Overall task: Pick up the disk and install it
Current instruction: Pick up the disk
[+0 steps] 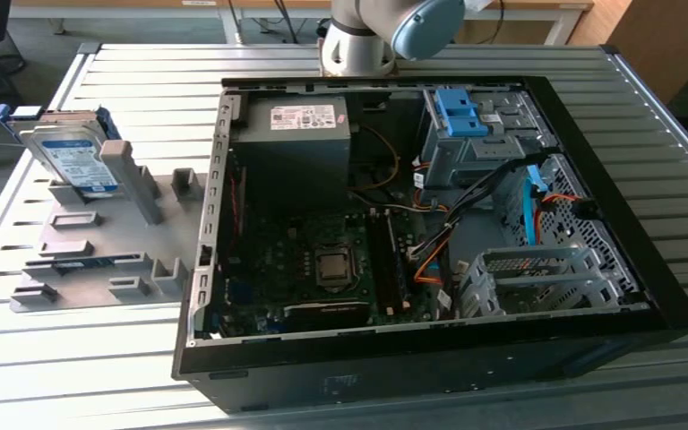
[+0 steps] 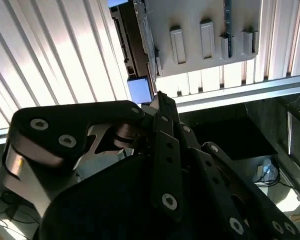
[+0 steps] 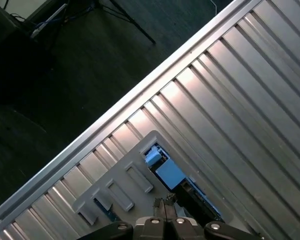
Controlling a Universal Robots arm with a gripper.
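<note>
The disk [image 1: 69, 157] stands on edge in a grey rack [image 1: 93, 251] at the exterior view's left, silver with a white-and-blue label and blue rails. The second wrist view looks along the disk's dark edge [image 2: 132, 45], with a blue rail end nearest my gripper [image 2: 160, 100]. The black fingers meet at their tips with nothing between them. In the first wrist view the gripper [image 3: 165, 206] hangs above the disk's blue end [image 3: 165, 170], apart from it. The arm [image 1: 362, 36] shows at the far side of the table.
An open black computer case [image 1: 440, 358] lies on the ribbed metal table [image 1: 631, 98], right of the rack. Inside it are a grey power-supply box [image 1: 296, 134], a metal bay with blue brackets [image 1: 469, 116] and loose cables. The table edge [image 3: 140, 87] and the dark floor lie beyond the rack.
</note>
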